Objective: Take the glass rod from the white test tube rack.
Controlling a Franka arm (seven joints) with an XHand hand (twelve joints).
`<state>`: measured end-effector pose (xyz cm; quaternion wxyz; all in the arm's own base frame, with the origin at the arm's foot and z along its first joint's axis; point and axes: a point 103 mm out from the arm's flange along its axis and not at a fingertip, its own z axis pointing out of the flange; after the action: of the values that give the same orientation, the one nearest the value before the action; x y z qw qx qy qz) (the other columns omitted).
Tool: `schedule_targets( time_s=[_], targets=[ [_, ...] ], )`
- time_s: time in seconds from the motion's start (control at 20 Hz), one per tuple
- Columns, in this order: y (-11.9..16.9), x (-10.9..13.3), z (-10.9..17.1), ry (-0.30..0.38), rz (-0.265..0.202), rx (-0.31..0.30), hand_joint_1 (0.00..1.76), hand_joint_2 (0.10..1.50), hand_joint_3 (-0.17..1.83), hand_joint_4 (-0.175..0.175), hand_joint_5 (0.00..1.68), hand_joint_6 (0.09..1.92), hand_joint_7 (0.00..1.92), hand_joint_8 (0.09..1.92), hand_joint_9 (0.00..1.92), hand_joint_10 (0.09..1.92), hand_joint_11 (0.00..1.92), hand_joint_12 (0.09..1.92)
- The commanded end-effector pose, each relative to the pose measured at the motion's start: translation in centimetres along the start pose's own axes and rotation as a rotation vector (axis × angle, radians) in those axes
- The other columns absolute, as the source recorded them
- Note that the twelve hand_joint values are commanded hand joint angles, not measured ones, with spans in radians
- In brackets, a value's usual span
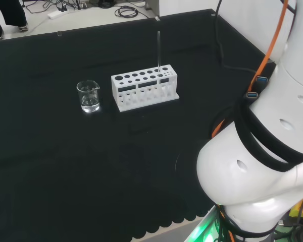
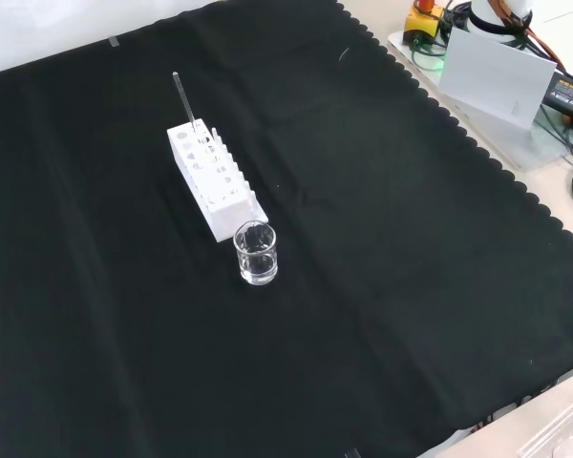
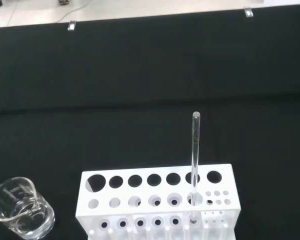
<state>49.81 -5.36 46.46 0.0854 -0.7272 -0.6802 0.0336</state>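
Whether the hand is released or clenched cannot be told. In the head view the arm's white links (image 1: 252, 171) stand at the right, well apart from the ware. The glass rod (image 1: 158, 49) stands upright in the white test tube rack (image 1: 144, 92), in a hole near the rack's right end in that view; in the front view the glass rod (image 2: 182, 99) rises from the far end of the white test tube rack (image 2: 214, 181). From the wrist camera, the glass rod (image 3: 194, 150) sits in a hole of the rack's middle row, its top well above the white test tube rack (image 3: 157, 200). A clear beaker (image 1: 88, 96) stands just beside the rack's other end on the black-clothed worktop (image 1: 65, 166).
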Motion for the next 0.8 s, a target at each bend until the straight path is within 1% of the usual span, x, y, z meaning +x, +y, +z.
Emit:
schedule_targets(
  time_s=[0.05,0.4,0.8],
  targets=[
    [2.8,-1.3,1.8,0.027,-0.001,0.01,0.64,0.88,0.52,-0.175,0.28,0.09,0.27,0.9,0.56,0.81,0.48,1.3],
    [4.8,-2.6,4.7,0.034,0.006,0.054,0.64,0.88,0.52,-0.175,0.3,0.09,0.29,0.9,0.58,0.81,0.5,1.3],
    [6.1,-3.7,7.4,0.033,0.015,0.09,0.64,0.89,0.52,-0.175,0.31,0.09,0.32,0.91,0.6,0.81,0.53,1.29]
  ],
)
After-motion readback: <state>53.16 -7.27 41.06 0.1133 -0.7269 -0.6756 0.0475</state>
